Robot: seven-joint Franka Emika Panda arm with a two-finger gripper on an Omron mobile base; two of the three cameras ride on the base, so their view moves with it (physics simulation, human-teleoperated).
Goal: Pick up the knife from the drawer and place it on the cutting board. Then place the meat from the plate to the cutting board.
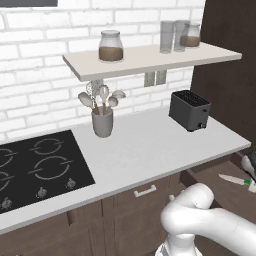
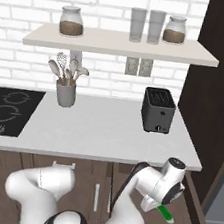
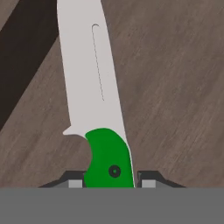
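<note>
End effector (image 3: 109,183) gripping knife (image 3: 94,100), drawer (image 3: 175,87)

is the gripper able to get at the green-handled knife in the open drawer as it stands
Yes, it looks so: the gripper already has its fingers on either side of the green-handled knife lying in the dark wood drawer, with nothing in between.

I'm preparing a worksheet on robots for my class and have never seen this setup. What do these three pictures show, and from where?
A white robot arm works in a simulated kitchen. Two pictures come from cameras on its base, behind it to the left and right. They show a counter with a toaster, a utensil holder and a stovetop. The third looks along the gripper, shut on the green-handled knife lying in the open drawer.
</note>
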